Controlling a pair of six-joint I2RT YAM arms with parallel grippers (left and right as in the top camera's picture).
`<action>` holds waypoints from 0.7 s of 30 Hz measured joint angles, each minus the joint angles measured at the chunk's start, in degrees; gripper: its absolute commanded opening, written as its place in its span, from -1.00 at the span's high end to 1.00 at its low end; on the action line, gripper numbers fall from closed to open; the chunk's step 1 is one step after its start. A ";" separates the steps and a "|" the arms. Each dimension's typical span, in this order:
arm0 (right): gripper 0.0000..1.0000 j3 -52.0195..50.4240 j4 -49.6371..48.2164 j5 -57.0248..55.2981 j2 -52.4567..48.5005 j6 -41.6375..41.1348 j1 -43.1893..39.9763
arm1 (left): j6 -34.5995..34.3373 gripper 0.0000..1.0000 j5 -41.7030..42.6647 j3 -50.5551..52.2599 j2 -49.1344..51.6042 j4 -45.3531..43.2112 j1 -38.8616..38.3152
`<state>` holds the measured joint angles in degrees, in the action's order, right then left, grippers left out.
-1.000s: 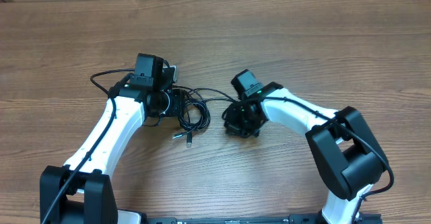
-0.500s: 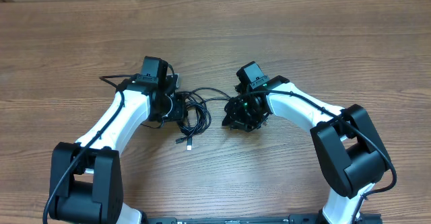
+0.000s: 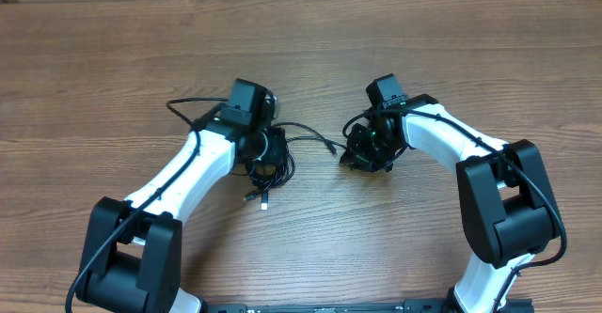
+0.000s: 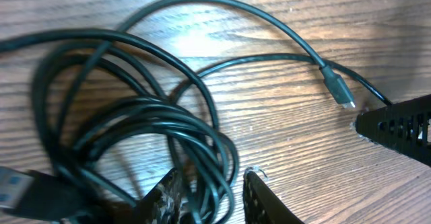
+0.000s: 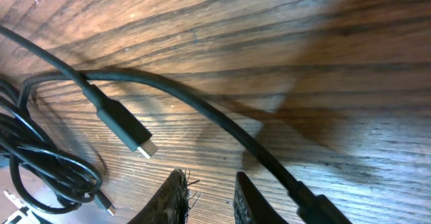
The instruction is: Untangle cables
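The cables (image 3: 273,170) lie as a small black coil mid-table, with two silver-tipped plugs (image 3: 263,198) trailing toward the front. My left gripper (image 3: 268,153) sits over the coil. In the left wrist view its fingers (image 4: 165,197) stand apart, and several strands of the cables (image 4: 135,109) run between them. One plug end (image 3: 331,148) lies free on the wood between the arms. My right gripper (image 3: 365,151) is open just right of it. Nothing is between its fingers (image 5: 246,197). A thicker cord (image 5: 222,126) passes outside them, and the silver-tipped plug (image 5: 128,133) lies ahead.
The wooden table (image 3: 423,59) runs to a far edge at the top. A thick black arm wire (image 3: 183,106) loops left of the left wrist. Both arm bases stand at the front edge.
Both arms have swung to the right. Both grippers were shut and now stand parted. The left one has come over the coil, and the right one has pulled away from it.
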<state>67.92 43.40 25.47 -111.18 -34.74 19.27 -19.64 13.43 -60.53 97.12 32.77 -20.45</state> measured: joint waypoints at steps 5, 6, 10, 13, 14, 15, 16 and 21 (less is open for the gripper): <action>0.55 0.00 -0.15 0.04 0.00 0.26 0.39 | -1.66 0.28 -4.26 -0.17 1.90 -0.22 -4.15; 0.54 0.00 -0.33 0.04 0.00 0.26 0.39 | -1.70 0.28 -5.16 -0.20 2.38 -0.24 -4.92; 0.54 0.00 -0.42 0.04 0.00 0.24 0.39 | -1.92 0.28 -8.66 -0.22 3.87 -0.24 -7.69; 0.54 0.00 -0.42 0.04 0.00 0.28 0.39 | -2.14 0.22 -10.95 -0.26 3.93 -0.20 -8.79; 0.54 0.00 -0.42 0.02 0.00 0.28 0.37 | -2.36 0.21 -11.76 -0.33 3.93 -0.04 -8.85; 0.53 0.00 -0.44 0.02 0.00 0.26 0.37 | -2.51 0.20 -12.46 -0.50 3.93 0.33 -9.09; 0.53 0.00 -0.44 0.02 0.00 0.26 0.39 | -2.54 0.18 -13.07 -0.83 3.93 1.14 -9.22; 0.53 0.00 -0.66 0.04 0.00 0.28 0.37 | -2.71 0.12 -15.54 -4.48 3.93 6.95 -9.20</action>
<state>67.92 42.74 25.52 -111.18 -34.46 19.64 -22.35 -2.11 -65.01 101.06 39.72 -29.65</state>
